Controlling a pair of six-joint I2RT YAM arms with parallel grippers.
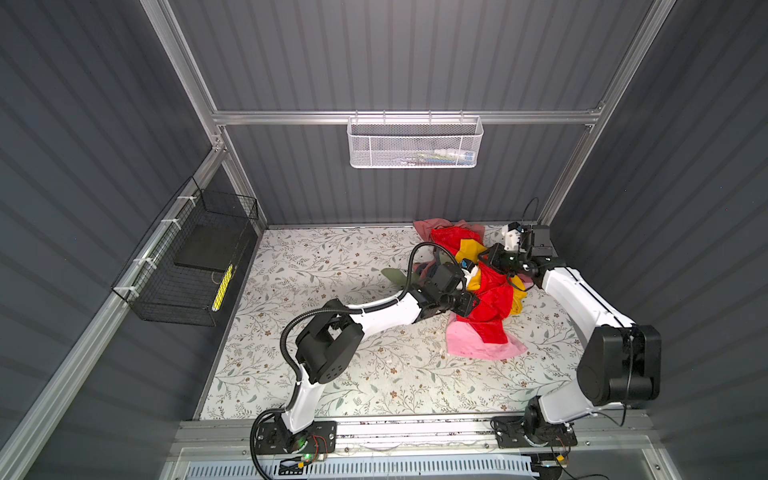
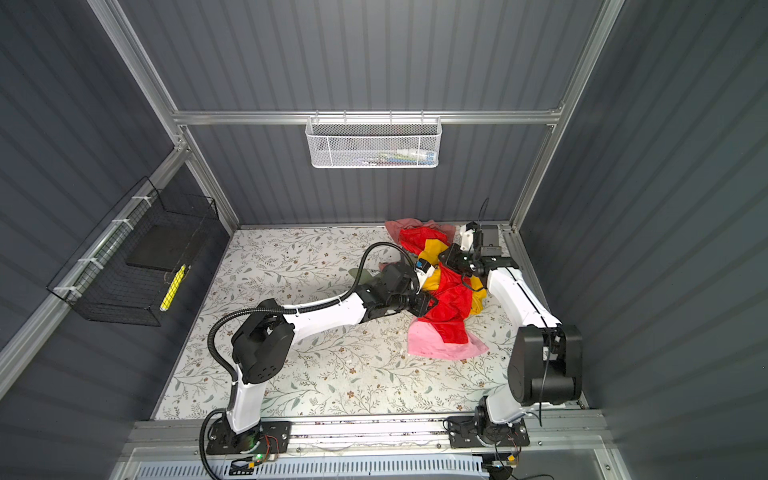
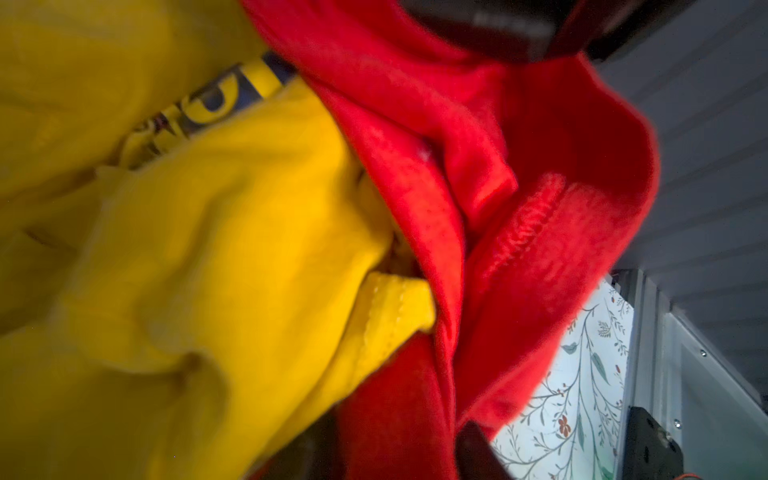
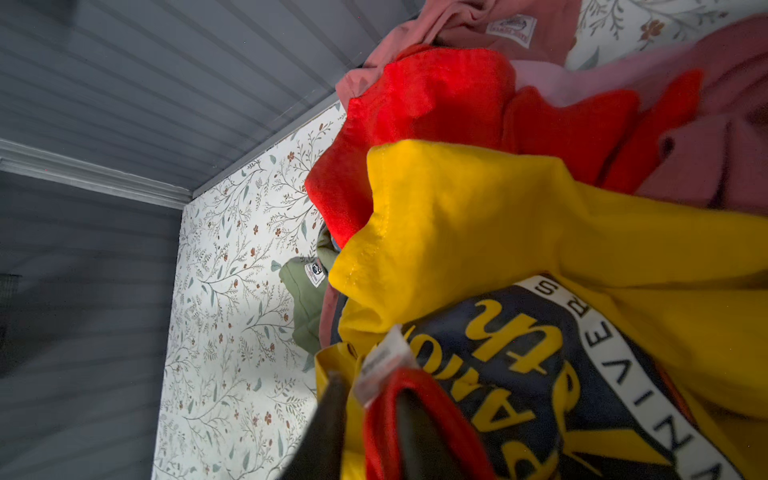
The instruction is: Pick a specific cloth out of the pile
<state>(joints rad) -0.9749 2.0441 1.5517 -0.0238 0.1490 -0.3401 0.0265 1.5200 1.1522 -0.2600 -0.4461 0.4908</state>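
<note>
L claw (image 1: 471,276): tips buried in bright red, thick, matte, fleecy cloth (image 1: 494,299), wrist view blurred, grip can't tell. Cloth lies atop mixed garment pile (image 1: 473,345), far right of floral surface (image 1: 332,291), tangled w/ mustard-yellow T-shirt (image 1: 468,250). R claw (image 4: 374,428): red fold round one finger, tips cut off, gape can't tell.

Left half + front strip of table (image 1: 415,374) bare: wide room to pass. Far-right pile (image 1: 490,307) sits right up at back wall (image 1: 374,199), so no way in from behind. Its left side is blocked by left arm (image 1: 386,311), its right by right arm (image 1: 582,291); both wrists crowd above it. Front edge of pile lies open btw the arms.
</note>
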